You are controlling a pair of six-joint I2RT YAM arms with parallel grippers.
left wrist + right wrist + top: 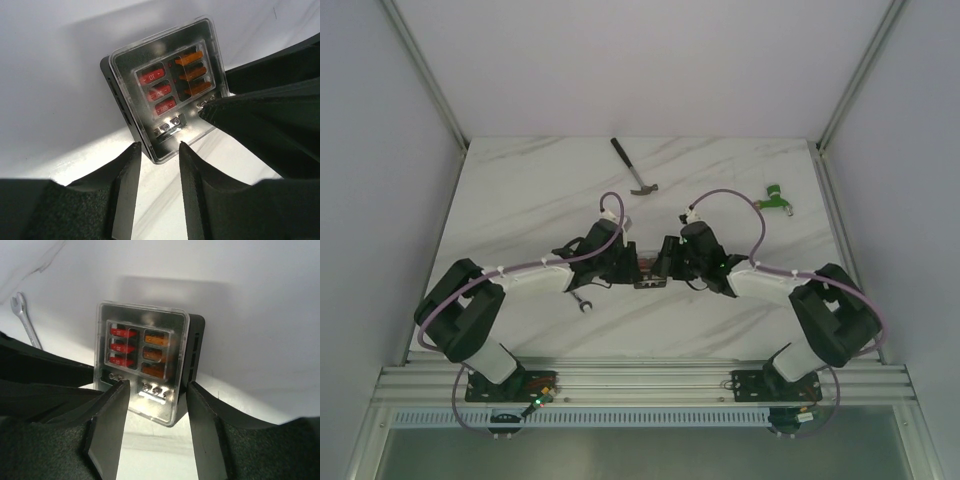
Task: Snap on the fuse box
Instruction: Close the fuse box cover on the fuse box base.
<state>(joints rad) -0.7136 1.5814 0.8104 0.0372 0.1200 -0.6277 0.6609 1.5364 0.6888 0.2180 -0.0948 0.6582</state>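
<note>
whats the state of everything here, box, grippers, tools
fuse box: tipped up on its edge
clear cover: on the box, seating unclear
left gripper: open, empty, just short of the box
right gripper: jaws apart at the box's edge, grip unclear
hammer: lying loose
wrench: lying loose
green connector: lying loose

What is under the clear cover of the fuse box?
Three red fuses, three orange fuses and small screws. The fuse box body hides whatever lies deeper.

Wrist views bright; light glare on the fuse box [165, 95] cover, hard shadow behind it. Overhead view evenly lit, soft, low-contrast.
</note>
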